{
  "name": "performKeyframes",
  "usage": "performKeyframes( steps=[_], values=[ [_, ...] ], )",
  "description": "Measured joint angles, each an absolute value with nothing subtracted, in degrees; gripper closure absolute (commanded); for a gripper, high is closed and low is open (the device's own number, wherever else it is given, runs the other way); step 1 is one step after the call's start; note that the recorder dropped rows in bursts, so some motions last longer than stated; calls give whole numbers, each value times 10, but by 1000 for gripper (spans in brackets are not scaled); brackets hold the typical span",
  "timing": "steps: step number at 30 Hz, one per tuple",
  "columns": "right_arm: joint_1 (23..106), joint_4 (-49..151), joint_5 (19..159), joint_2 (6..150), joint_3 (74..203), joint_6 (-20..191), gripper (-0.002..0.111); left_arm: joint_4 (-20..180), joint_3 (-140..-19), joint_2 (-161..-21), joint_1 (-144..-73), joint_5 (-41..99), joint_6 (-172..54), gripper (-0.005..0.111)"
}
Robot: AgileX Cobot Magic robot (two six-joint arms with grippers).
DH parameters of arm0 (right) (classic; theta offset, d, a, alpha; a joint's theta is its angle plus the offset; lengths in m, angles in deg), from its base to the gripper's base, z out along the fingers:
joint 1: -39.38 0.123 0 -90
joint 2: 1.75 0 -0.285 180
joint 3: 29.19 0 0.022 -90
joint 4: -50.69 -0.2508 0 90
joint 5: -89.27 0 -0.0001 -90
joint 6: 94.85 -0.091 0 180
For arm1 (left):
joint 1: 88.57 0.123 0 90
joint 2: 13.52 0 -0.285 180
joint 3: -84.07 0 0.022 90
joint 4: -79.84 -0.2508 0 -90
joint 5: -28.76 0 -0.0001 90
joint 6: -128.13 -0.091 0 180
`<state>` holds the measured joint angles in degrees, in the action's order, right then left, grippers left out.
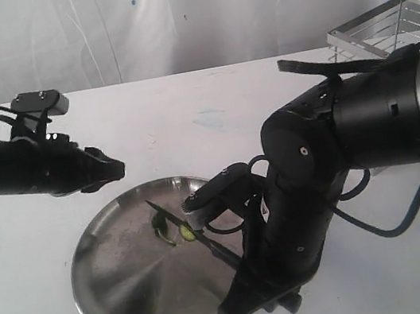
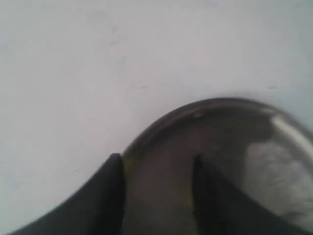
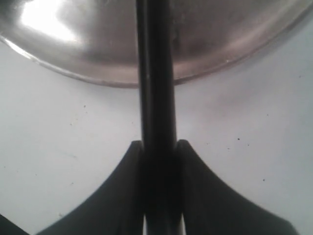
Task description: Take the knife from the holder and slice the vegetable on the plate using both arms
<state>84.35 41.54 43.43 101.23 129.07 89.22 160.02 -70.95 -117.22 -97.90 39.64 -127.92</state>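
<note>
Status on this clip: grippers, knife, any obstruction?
Right gripper shut on knife, blade at vegetable on plate. Left gripper open, empty, near plate rim. Nothing blocking.

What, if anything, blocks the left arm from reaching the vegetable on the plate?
Probably nothing, so likely yes. The open left end effector hovers by the plate rim, with bare plate between it and the vegetable. Only the knife at the vegetable crowds it.

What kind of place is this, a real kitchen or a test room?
Probably a robot test set-up, not a kitchen: the left arm and right arm work at a white table before a white curtain, with a plate and a holder.
</note>
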Motion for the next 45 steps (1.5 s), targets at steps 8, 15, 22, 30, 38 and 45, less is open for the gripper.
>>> performKeyframes(
  steps=[8, 15, 22, 30, 38, 45],
  values=[
    [844, 440, 448, 1012, 1291, 907, 108, 1644, -713, -1182, -979, 570, -1273, 107],
    [844, 456, 443, 1012, 1291, 908, 108, 1676, -730, -1199, -979, 712, -1281, 107],
    [844, 463, 443, 1012, 1291, 908, 108, 1634, -735, -1213, -1015, 703, -1284, 107],
    [844, 478, 443, 1012, 1291, 909, 108, 1589, -735, -1246, -1032, 675, -1277, 107],
    [844, 516, 442, 1012, 1291, 909, 108, 1583, -735, -1262, -1032, 657, -1276, 107],
    [844, 559, 443, 1012, 1291, 920, 108, 1583, -739, -1263, -1032, 649, -1275, 107]
  ],
)
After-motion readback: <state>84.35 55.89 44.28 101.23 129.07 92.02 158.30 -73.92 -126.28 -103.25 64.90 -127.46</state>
